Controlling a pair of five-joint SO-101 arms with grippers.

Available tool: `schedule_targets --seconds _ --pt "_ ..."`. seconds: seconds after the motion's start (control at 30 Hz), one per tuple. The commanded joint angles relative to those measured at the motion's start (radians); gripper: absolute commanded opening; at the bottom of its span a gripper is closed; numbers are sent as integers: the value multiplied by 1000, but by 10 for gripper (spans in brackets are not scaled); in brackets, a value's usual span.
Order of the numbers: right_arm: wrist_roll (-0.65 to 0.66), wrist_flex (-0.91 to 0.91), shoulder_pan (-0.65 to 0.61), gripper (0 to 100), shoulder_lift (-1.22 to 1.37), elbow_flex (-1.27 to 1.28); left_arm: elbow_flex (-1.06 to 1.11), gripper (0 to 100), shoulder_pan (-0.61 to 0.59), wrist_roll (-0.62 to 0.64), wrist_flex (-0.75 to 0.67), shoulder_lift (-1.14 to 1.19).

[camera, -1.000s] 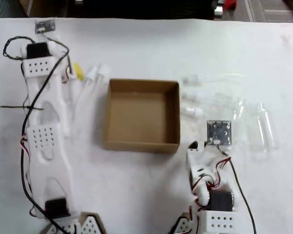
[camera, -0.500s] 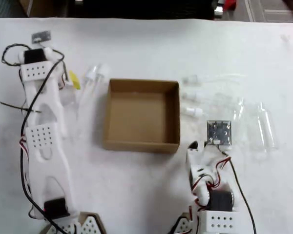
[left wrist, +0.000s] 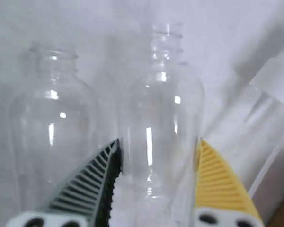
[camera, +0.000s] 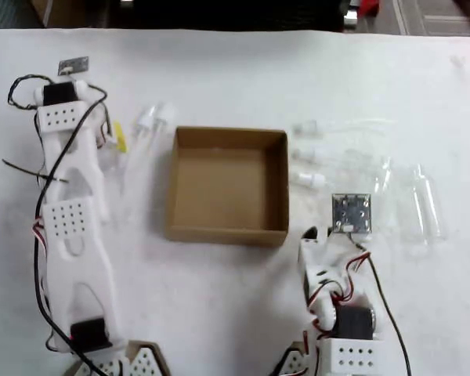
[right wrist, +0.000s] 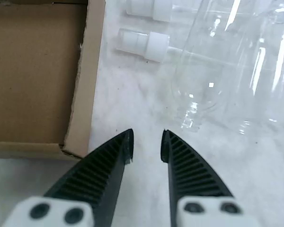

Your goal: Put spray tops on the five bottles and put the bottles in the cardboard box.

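Two grippers: my left gripper (left wrist: 157, 144) is closed against both sides of an open-necked bottle (left wrist: 158, 94), dark finger (left wrist: 92, 189) on one side, yellow finger (left wrist: 220, 184) on the other; my right gripper (right wrist: 146, 138) has its jaws a little apart with nothing between them, over the table (camera: 235, 70) just beside a corner of the cardboard box (right wrist: 83, 118)
Task things: the box stands between the arms with no bottle in it; loose spray tops (right wrist: 146, 43) lie beside it on the right arm's side; more clear bottles (right wrist: 236, 71) lie just beyond them
Risk of slipping: I judge the hold is low on a smooth round body; the bottle can turn or slide out if I lift quickly
Risk for the neighbour: a second bottle (left wrist: 49, 123) lies just beside the held one; the dark finger can push it so that it rolls away
Risk at the box: the right gripper is near the cardboard wall; a careless move can shift the box
Hard to make out: clear plastic on a white table, so I cannot count five bottles; whether the held bottle rests on the table or is lifted, I cannot tell
Cut off: a white part (left wrist: 277, 80) at the edge of the left wrist view, a loose spray top with its bare tube
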Motion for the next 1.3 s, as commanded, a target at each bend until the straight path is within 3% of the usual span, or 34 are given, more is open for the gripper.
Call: schedule_targets --seconds 0.0,0.33,0.57,0.67,0.83,0.9,1.27 --pt "9 -15 -4 91 -7 11 -55 158 -7 -17 -17 -25" --pt "9 -15 -4 91 -8 11 -117 158 -12 -20 29 -120" --pt "9 -21 -5 91 -8 11 51 114 33 -83 32 -325" --pt "11 -22 -5 91 -8 11 196 81 56 -92 32 -469" --pt "11 -22 -5 91 -8 11 482 174 113 -98 29 -786" --pt "11 -22 -5 91 -10 11 591 160 142 -110 26 -931" --pt "11 -15 -1 91 -8 11 1059 136 412 -143 -32 -1682"
